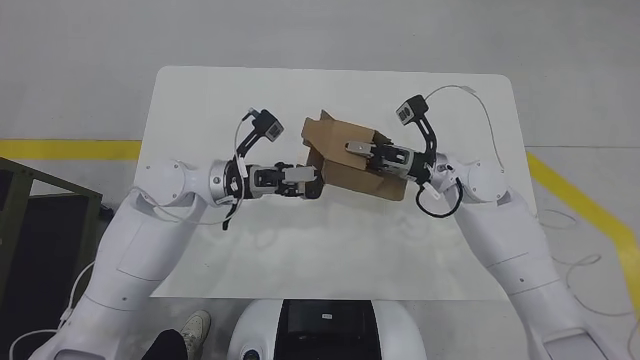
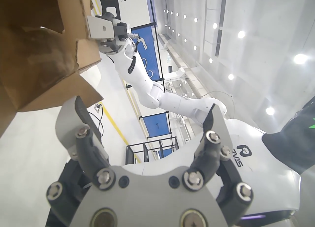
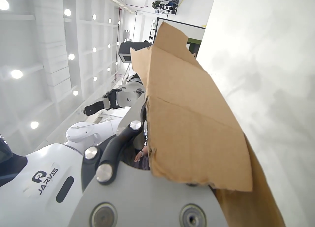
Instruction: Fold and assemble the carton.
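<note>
Roughly mid-table we see the brown cardboard carton [image 1: 345, 165], half-formed with its flaps hanging loose, above the white table [image 1: 200, 110]. Our right gripper [image 1: 355, 148] is clamped on one of the carton's upper walls, with a finger lying flat against the board. Our left gripper [image 2: 145, 114] sits just beside the carton's opposite side, fingers spread wide with nothing between them.

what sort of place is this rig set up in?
Probably a big industrial hall or test floor: high white ceiling with rows of round lights, yellow floor line by the white table, blue panel barriers.
</note>
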Robot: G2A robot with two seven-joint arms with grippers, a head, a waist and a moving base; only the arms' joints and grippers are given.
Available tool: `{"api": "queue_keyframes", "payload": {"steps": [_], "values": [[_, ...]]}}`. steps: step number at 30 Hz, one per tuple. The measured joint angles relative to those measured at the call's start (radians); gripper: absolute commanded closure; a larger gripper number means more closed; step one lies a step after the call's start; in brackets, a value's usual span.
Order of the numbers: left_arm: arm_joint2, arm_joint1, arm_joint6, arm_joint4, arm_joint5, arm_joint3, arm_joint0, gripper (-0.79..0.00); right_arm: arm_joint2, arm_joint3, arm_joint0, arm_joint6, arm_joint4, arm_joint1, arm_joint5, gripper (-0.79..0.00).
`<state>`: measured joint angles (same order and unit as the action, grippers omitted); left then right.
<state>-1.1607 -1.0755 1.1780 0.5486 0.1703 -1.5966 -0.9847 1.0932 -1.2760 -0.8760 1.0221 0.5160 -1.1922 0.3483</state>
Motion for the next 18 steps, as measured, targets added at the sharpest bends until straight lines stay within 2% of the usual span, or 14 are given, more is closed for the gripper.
{"api": "queue_keyframes", "payload": {"steps": [18], "values": [[0.036,-0.006,0.014,-0.015,-0.014,0.026,0.028,-0.785,-0.009,-0.041,-0.026,-0.024,-0.005,-0.005,-0.035,0.000]]}}
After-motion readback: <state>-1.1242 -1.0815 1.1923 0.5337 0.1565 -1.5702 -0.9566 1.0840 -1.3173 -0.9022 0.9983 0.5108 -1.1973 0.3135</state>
